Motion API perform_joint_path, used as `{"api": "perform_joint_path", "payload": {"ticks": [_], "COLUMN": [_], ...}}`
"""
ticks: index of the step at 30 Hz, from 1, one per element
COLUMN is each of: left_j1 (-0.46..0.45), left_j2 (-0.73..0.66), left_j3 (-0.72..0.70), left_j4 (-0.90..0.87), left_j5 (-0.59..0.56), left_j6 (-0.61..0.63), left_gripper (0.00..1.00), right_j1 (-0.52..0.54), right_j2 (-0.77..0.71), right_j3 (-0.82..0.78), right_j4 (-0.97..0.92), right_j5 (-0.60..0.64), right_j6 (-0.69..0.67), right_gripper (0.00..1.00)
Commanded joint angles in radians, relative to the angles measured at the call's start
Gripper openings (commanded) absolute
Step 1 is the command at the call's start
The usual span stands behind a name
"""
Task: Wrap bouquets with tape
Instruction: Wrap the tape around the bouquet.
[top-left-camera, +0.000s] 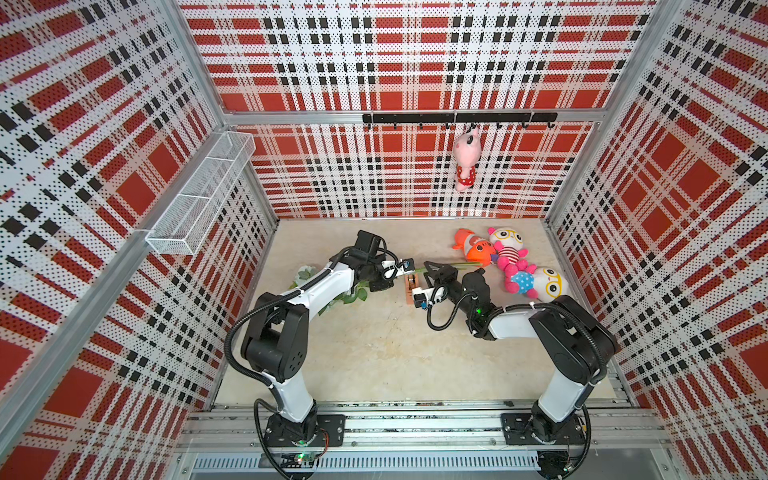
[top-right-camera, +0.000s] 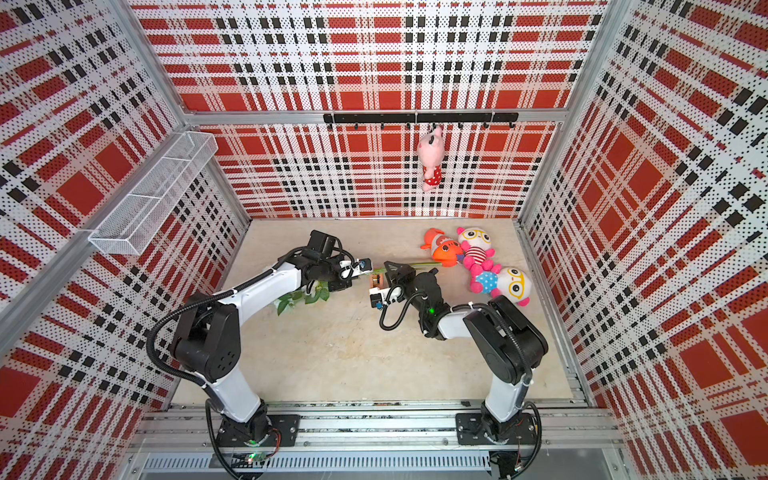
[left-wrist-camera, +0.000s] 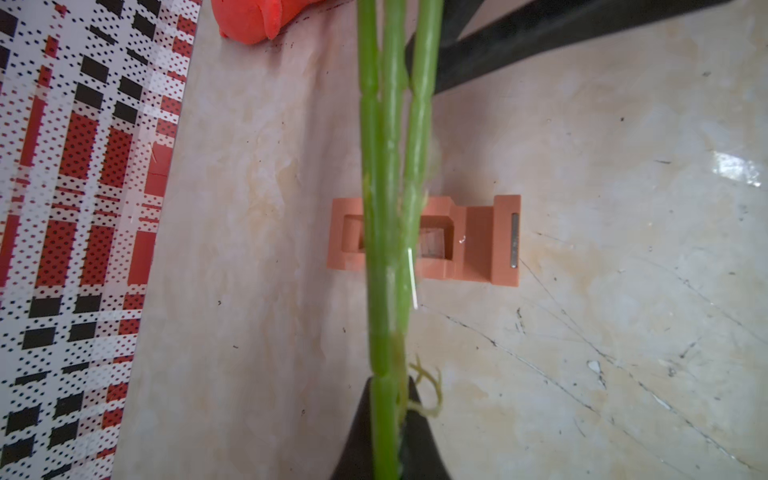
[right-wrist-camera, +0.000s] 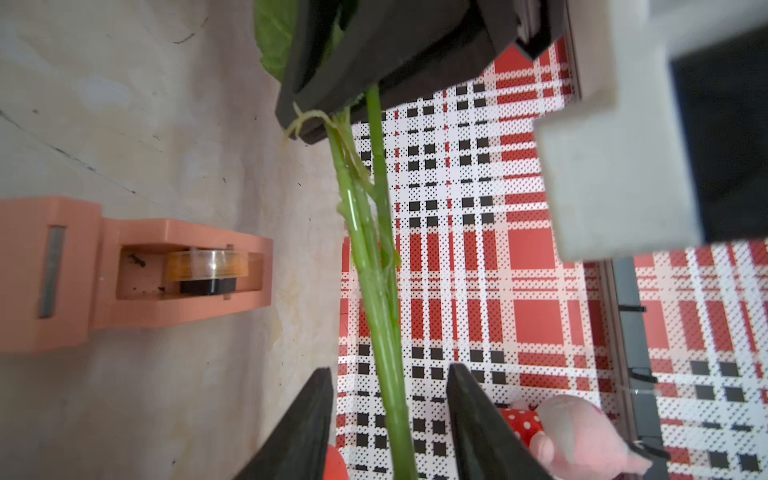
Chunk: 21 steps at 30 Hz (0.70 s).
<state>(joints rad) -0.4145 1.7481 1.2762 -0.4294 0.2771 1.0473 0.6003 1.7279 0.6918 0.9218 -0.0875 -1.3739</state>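
Above the beige floor (top-left-camera: 374, 353): bouquet (top-left-camera: 354, 296), blooms and leaves beside the left arm, 3 green stems running toward the plush toys (top-left-camera: 513, 259). Pinched near the leaves by the left gripper (left-wrist-camera: 388, 388), both fingers closed tight on the stems. Straddled farther along by the right gripper (right-wrist-camera: 390, 372), 2 fingers spread, neither touching. Below the stems, flat on the floor between the grippers: tape (left-wrist-camera: 478, 245).

The left arm (top-left-camera: 320, 286) and right arm (top-left-camera: 511, 320) rise from their bases, bend at the elbow and reach inward toward each other, the left pincer (left-wrist-camera: 388, 386) clamped on the stems of the bouquet (left-wrist-camera: 390, 166), the right pincer (right-wrist-camera: 390, 370) with its 2 jaws parted either side of them, not touching.
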Motion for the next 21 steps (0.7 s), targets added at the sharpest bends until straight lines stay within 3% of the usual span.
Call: {"api": "perform_joint_path", "payload": {"ticks": [1, 3, 5, 9, 11, 15, 18, 21], "left_j1": [-0.021, -0.028, -0.038, -0.074, -0.095, -0.142, -0.163, -0.185], "left_j2": [-0.06, -0.078, -0.096, -0.143, -0.166, -0.213, -0.251, -0.282], "left_j3": [-0.023, -0.039, -0.063, -0.127, -0.179, -0.277, -0.34, -0.408], "left_j4": [0.07, 0.096, 0.133, 0.236, 0.323, 0.491, 0.609, 0.739], "left_j5": [-0.058, -0.074, -0.109, -0.191, -0.245, -0.366, -0.414, -0.454], "left_j6": [0.022, 0.025, 0.033, 0.047, 0.055, 0.098, 0.131, 0.172], "left_gripper": [0.0, 0.0, 0.0, 0.0, 0.0, 0.0, 0.0, 0.0], "right_j1": [0.019, 0.013, -0.009, -0.081, -0.125, -0.174, -0.201, -0.202], "right_j2": [-0.157, -0.263, -0.341, -0.398, -0.38, -0.267, -0.141, -0.007], "right_j3": [-0.033, -0.008, 0.045, 0.245, 0.334, 0.542, 0.75, 0.933], "right_j4": [-0.196, -0.431, -0.663, -1.07, -1.206, -1.44, -1.632, -1.809], "right_j5": [0.013, -0.057, -0.132, -0.213, -0.23, -0.104, -0.188, -0.31], "right_j6": [0.212, 0.392, 0.564, 0.871, 0.921, 1.017, 1.035, 0.969], "right_gripper": [0.68, 0.81, 0.99, 1.0, 1.0, 1.0, 1.0, 0.99]}}
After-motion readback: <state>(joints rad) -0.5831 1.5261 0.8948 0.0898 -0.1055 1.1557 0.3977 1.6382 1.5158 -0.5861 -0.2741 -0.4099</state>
